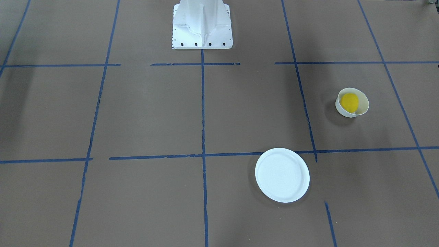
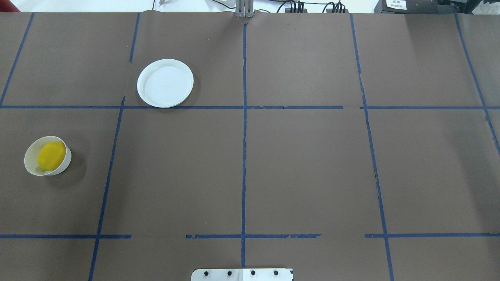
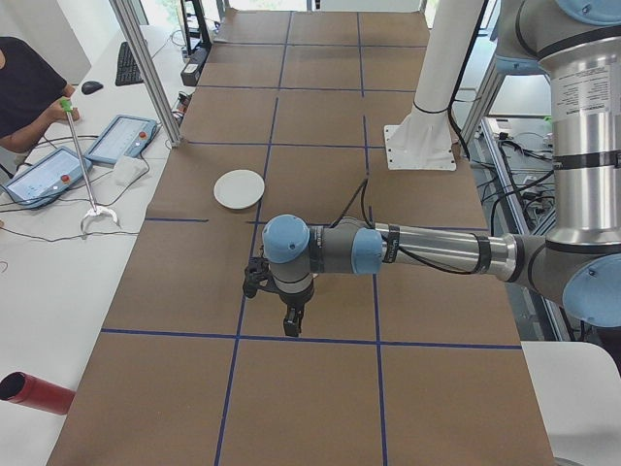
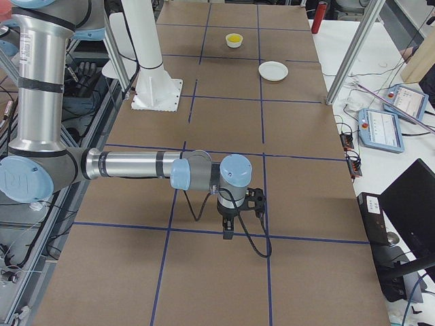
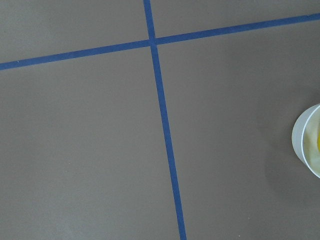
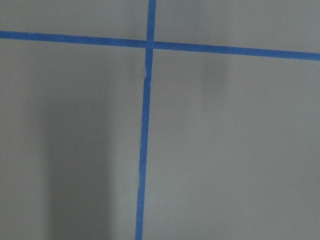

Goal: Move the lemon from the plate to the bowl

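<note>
The yellow lemon [image 1: 349, 102] lies inside the small deep white bowl [image 1: 363, 108], on the robot's left side of the table; both also show in the overhead view, the lemon [image 2: 51, 155] in the bowl [image 2: 29, 162]. The flat white plate [image 1: 282, 175] stands empty, farther from the robot [image 2: 165, 82]. The bowl's rim [image 5: 305, 142] shows at the right edge of the left wrist view. My left gripper [image 3: 291, 325] shows only in the exterior left view, my right gripper [image 4: 228, 234] only in the exterior right view; both hang above bare table, and I cannot tell whether they are open or shut.
The robot's white base [image 1: 202, 25] stands at the near-middle table edge. Blue tape lines [image 2: 244, 156] grid the brown table. A side desk with tablets [image 3: 121, 138] and a red cylinder [image 3: 34, 393] lies beyond the far edge. Aluminium posts [image 3: 146, 68] stand there.
</note>
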You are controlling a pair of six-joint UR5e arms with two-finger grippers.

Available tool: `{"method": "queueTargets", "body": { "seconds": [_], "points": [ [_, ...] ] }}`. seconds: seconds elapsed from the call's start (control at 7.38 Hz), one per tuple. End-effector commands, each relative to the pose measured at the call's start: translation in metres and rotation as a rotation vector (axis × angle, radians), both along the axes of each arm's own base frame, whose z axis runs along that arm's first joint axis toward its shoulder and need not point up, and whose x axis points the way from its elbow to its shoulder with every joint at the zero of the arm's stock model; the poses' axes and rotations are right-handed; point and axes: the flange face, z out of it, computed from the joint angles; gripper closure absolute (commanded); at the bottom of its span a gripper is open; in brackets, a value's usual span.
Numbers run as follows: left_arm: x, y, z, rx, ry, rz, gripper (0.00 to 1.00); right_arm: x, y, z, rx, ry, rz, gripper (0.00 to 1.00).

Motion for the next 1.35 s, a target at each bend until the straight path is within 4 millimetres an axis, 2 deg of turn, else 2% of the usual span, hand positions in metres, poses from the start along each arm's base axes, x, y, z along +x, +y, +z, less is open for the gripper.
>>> {"method": "queueTargets", "body": {
  "seconds": [0.0, 0.14, 0.27, 0.68, 1.08, 1.22],
  "points": [
    [-0.015, 0.004, -0.001, -0.001, -0.002, -0.036, 0.00, 0.000, 0.000, 0.000, 0.000, 0.000, 0.000, 0.00],
    [-0.027, 0.006, -0.002, -0.006, -0.002, -0.063, 0.00, 0.000, 0.000, 0.000, 0.000, 0.000, 0.000, 0.00],
    [-0.028, 0.005, 0.008, -0.027, -0.001, -0.066, 0.00, 0.000, 0.000, 0.000, 0.000, 0.000, 0.000, 0.00],
    [-0.028, 0.007, -0.001, -0.019, -0.005, -0.075, 0.00, 0.000, 0.000, 0.000, 0.000, 0.000, 0.000, 0.00],
    [-0.028, 0.005, 0.005, -0.052, -0.004, -0.097, 0.00, 0.000, 0.000, 0.000, 0.000, 0.000, 0.000, 0.00],
    [-0.028, 0.002, 0.000, -0.057, -0.005, -0.109, 0.00, 0.000, 0.000, 0.000, 0.000, 0.000, 0.000, 0.00]
  ]
}}
